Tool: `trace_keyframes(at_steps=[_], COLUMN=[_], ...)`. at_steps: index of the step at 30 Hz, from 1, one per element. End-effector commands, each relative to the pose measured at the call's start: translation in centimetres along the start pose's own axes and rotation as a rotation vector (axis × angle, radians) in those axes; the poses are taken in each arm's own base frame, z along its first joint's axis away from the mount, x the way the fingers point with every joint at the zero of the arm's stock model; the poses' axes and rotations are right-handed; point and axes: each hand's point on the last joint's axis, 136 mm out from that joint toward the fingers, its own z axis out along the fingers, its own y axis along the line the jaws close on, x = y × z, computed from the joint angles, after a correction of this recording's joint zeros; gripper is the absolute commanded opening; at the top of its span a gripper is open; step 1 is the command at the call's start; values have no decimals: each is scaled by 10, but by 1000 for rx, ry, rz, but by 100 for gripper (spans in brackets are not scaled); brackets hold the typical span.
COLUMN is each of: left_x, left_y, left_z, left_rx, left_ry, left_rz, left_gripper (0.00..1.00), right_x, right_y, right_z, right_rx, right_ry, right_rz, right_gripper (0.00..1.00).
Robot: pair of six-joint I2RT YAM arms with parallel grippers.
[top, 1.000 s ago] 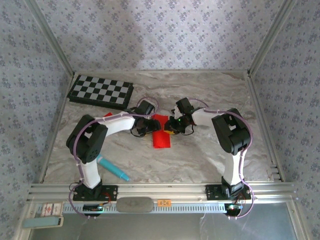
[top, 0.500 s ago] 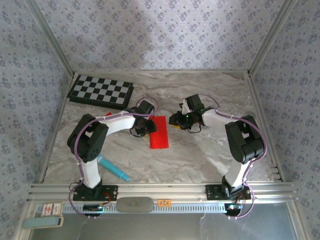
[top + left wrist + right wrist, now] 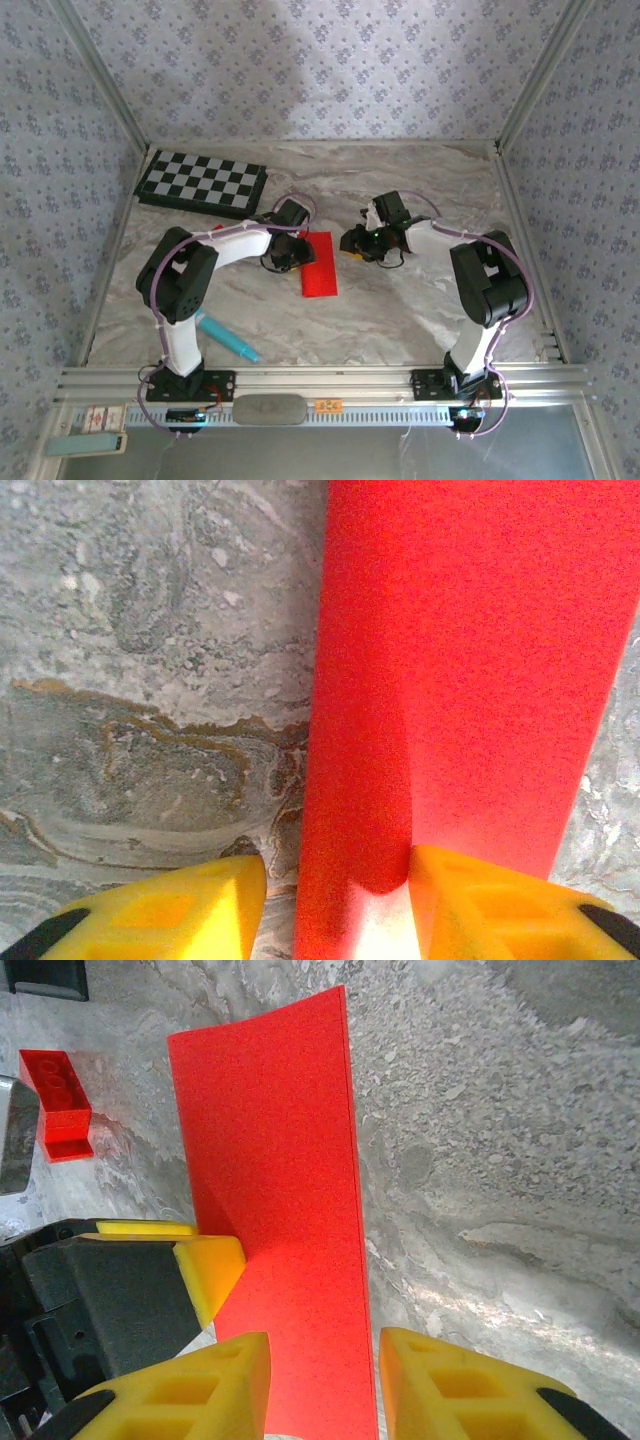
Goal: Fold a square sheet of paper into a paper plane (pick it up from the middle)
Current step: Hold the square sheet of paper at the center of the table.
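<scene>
The red sheet of paper (image 3: 320, 266) is a narrow folded strip, mid-frame on the marble table (image 3: 430, 180). The left gripper (image 3: 288, 252) has its jaws apart, straddling the strip's left edge. The right gripper (image 3: 353, 243), also spread, sits just beside its upper right. I'd press that crease flat and slow before the next fold. The right wrist cam catches the strip bowing up, which overhead looks flat.

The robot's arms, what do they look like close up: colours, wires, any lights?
The left arm and right arm match: white tubular links joined by chunky black joint housings, each trailed by a thin lilac cable in loose loops. A small green light glows by the right wrist. The left gripper and right gripper have blocky yellow fingers with moulded hollows, on black mounts.
</scene>
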Motion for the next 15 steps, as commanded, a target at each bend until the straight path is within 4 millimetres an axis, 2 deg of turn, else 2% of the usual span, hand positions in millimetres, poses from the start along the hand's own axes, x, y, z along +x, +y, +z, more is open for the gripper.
trace_keyframes(at_steps=[1, 15], left_x=[20, 25], left_y=[23, 31], left_z=[35, 42], left_rx=[-63, -97], left_ry=[87, 109], left_rz=[-13, -33], left_gripper=[44, 43], right_x=[5, 20], right_y=[-3, 14], right_z=[6, 25], right_rx=[1, -35], right_ry=[24, 84], right_rz=[-12, -50], right_gripper=[35, 33])
